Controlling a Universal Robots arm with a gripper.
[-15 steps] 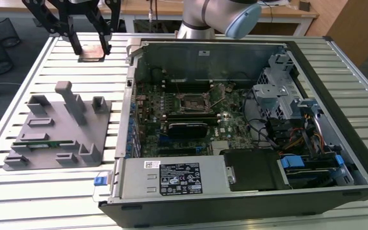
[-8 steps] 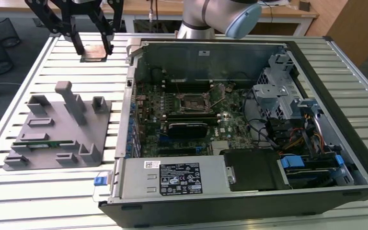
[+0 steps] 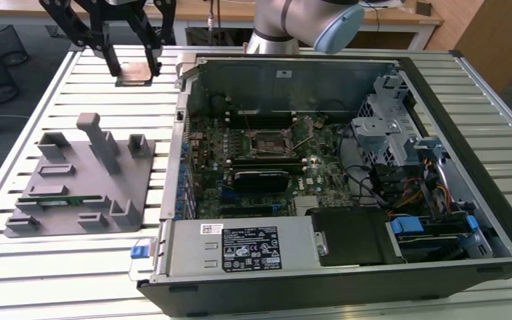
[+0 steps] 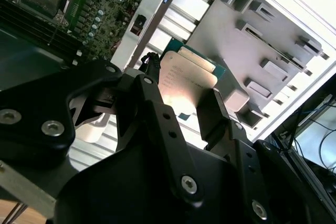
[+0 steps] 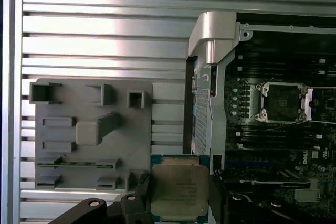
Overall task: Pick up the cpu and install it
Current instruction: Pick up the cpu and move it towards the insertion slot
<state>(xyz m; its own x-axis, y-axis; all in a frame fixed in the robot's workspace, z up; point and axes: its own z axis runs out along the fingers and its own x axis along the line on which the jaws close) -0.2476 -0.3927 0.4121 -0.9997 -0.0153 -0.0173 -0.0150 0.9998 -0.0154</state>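
The cpu [image 3: 136, 73], a flat square chip with a pale metal top and a thin green edge, sits between the black fingers of my gripper [image 3: 135, 71] at the far end of the slatted table, beyond the grey fixture. In both wrist views the fingers press on two opposite sides of the cpu [image 5: 179, 192] [image 4: 186, 85]. How high it hangs over the table I cannot tell. The open processor socket [image 3: 269, 141] [image 5: 282, 100] lies on the motherboard inside the open computer case, well apart from the gripper.
The grey fixture plate [image 3: 78, 180] with upright blocks carries a green memory stick [image 3: 58, 198]. The case wall [image 3: 183, 120] stands between fixture and motherboard. A drive cage and cables [image 3: 389, 133] fill the case toward the exterior view's right. The arm's base [image 3: 283, 27] stands behind the case.
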